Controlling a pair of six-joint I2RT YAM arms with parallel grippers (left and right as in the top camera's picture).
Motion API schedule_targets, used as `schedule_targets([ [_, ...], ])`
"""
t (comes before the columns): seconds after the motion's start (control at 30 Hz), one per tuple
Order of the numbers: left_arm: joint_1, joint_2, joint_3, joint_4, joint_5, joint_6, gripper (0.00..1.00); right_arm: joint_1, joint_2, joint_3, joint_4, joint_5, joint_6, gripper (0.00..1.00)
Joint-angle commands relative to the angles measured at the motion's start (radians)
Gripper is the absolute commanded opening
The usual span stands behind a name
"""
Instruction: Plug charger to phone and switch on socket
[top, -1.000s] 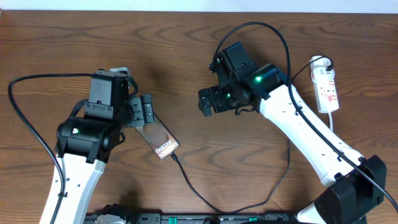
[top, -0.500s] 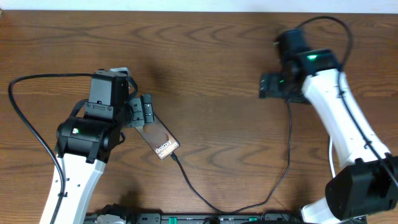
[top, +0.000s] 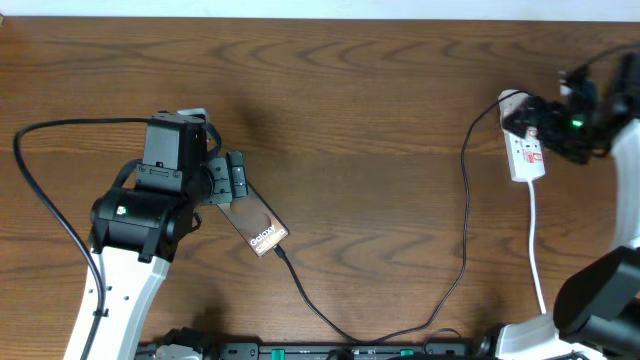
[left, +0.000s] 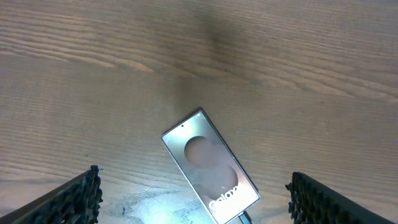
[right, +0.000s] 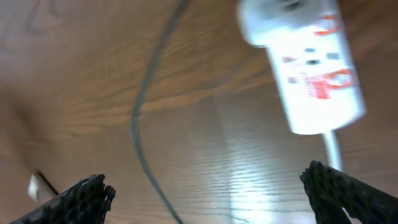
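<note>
Hovering right gripper (right: 208, 186) wide by socket (right: 311, 68) | left gripper (left: 196, 190) wide over phone (left: 208, 165) | charger (top: 465, 230) between

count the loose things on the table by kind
phone: 1
charger: 1
socket: 1
total: 3

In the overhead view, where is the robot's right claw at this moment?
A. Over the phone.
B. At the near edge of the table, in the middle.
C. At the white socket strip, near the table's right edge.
C: the right claw is at the far end of the white socket strip, while the phone lies far across the table from it.
</note>
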Motion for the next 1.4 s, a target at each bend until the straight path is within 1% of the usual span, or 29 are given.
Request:
schedule_targets([
  [0.0,-0.003,0.002,0.012,0.003,-0.02,0.009,0.93,-0.087,-0.016,0.008,-0.02,-0.076,-0.026,0.99],
  [0.1,-0.003,0.002,0.012,0.003,-0.02,0.009,0.93,-0.134,-0.016,0.008,-0.018,-0.092,-0.047,0.99],
  [0.17,-0.003,0.002,0.012,0.003,-0.02,0.009,0.93,-0.14,-0.016,0.008,0.002,-0.11,-0.132,0.99],
  [0.2,-0.003,0.002,0.012,0.003,-0.02,0.009,0.93,-0.14,-0.016,0.008,0.01,-0.105,-0.149,0.99],
  [0.3,-0.003,0.002,0.012,0.003,-0.02,0.009,0.93,-0.138,-0.008,0.018,0.02,-0.085,-0.154,0.99],
  [0.4,-0.003,0.002,0.012,0.003,-0.02,0.009,0.93,-0.137,0.033,0.079,-0.006,-0.087,-0.161,0.99],
  [0.43,-0.003,0.002,0.012,0.003,-0.02,0.009,0.93,-0.137,0.06,0.12,-0.031,-0.087,-0.171,0.99],
  [0.5,-0.003,0.002,0.012,0.003,-0.02,0.009,0.93,-0.136,0.174,0.298,-0.16,-0.085,-0.23,0.99],
  [0.57,-0.003,0.002,0.012,0.003,-0.02,0.009,0.93,-0.13,0.26,0.426,-0.237,-0.084,-0.236,0.99],
  [0.7,-0.003,0.002,0.012,0.003,-0.02,0.009,0.93,-0.12,0.443,0.682,-0.348,-0.092,-0.232,0.99],
  [0.8,-0.003,0.002,0.012,0.003,-0.02,0.009,0.93,-0.114,0.544,0.787,-0.389,-0.099,-0.26,0.99],
  [0.97,-0.003,0.002,0.012,0.003,-0.02,0.009,0.93,-0.109,0.638,0.797,-0.389,-0.11,-0.382,0.99],
  [1.13,-0.003,0.002,0.012,0.003,-0.02,0.009,0.93,-0.091,0.723,0.797,-0.347,-0.184,-0.398,0.99],
  [1.37,-0.003,0.002,0.012,0.003,-0.02,0.009,0.93,-0.05,0.746,0.797,-0.351,-0.185,-0.449,0.99],
])
